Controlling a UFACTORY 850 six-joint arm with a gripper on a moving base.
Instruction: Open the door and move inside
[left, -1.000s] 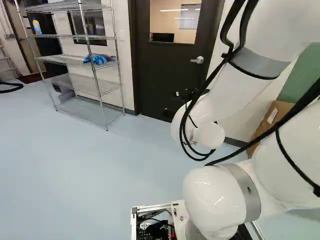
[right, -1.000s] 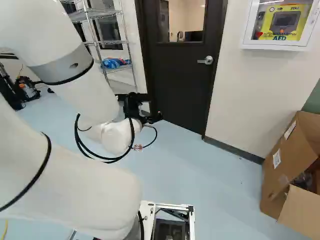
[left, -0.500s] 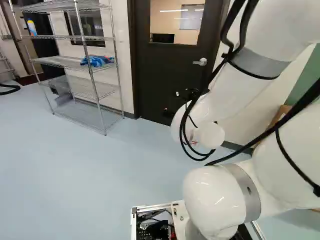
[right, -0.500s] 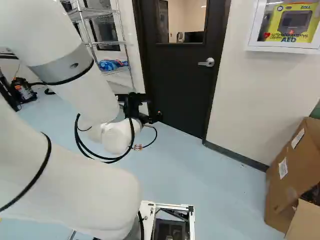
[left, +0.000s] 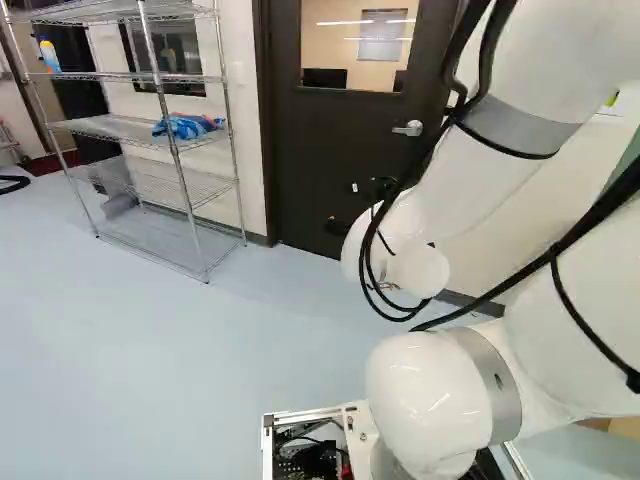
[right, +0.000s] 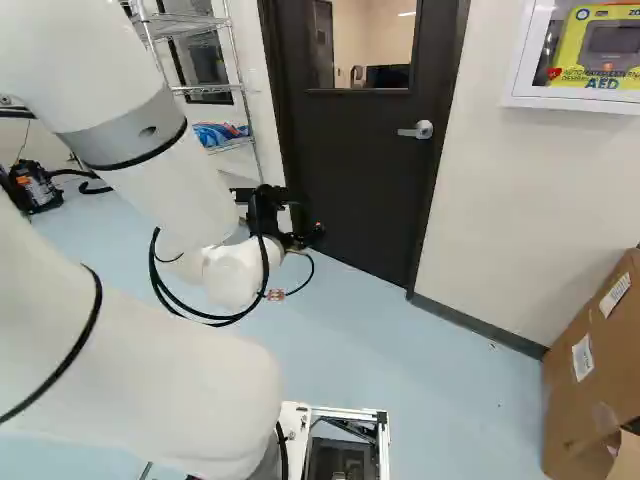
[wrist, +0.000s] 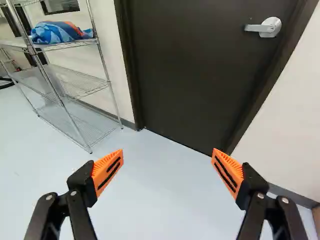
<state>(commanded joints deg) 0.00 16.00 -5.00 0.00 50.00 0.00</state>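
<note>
Left base view and right base view both show that the base (right: 383, 440) has moved nearer the door (wrist: 200, 75): the door looms larger, while the arm (right: 160, 190) keeps its pose above its lowest joint. That looks like the approach, with the opening itself not yet begun. The door is shut ahead of the claw (wrist: 167, 154); its lever handle (wrist: 267, 27) sits higher, out beyond the right finger and well apart from it. The claw is released, fingers spread wide with nothing between them. It probably needs raising and shifting right to reach the lever.

Counted: one door, one lever handle, one window (left: 355, 40) in the door; two fingers; one wire shelving unit (wrist: 75, 82) ahead and left of the claw, with one blue bundle (wrist: 60, 32) on it; one cardboard box (right: 590, 370) and one wall cabinet (right: 570, 98), both right of the claw.
</note>
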